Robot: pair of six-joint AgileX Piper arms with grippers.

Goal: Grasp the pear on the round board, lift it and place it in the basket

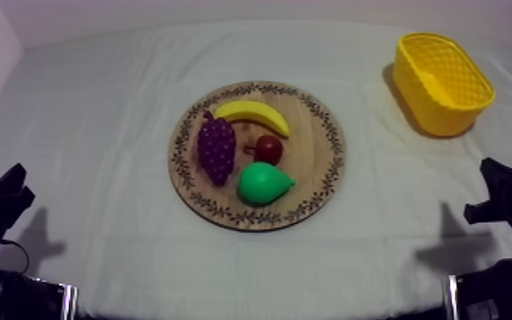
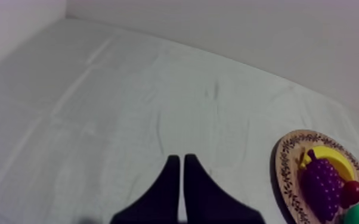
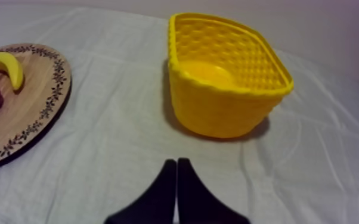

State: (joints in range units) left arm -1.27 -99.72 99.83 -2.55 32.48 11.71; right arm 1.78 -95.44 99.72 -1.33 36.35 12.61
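Two Pincers Closed; Pear on Board, Not Yet Grasped

1. Pear position. The pear point(image 1: 264, 183) lies on its side in the 5 o'clock sector of the wooden board point(image 1: 310, 136) in the top view, with the small red fruit point(image 1: 269, 149) just beside it at its 12 o'clock. Long axis: 9 to 3 o'clock, narrow end toward 3.

2. Pincer state. The left pincer point(image 2: 179, 158) and the right pincer point(image 3: 176, 161) each show fingers together in a narrow wedge, gripping nothing, over bare counter point(image 1: 98, 128).

3. Governing relation. The pear lies toward 9 o'clock from the right pincer and toward 3 o'clock from the left, well apart from both. The yellow basket point(image 1: 442, 82) stands at the board's 2 o'clock, on the right arm's side; the right arm is therefore judged the better choice. Its fingers must open before closing across the pear's short axis.
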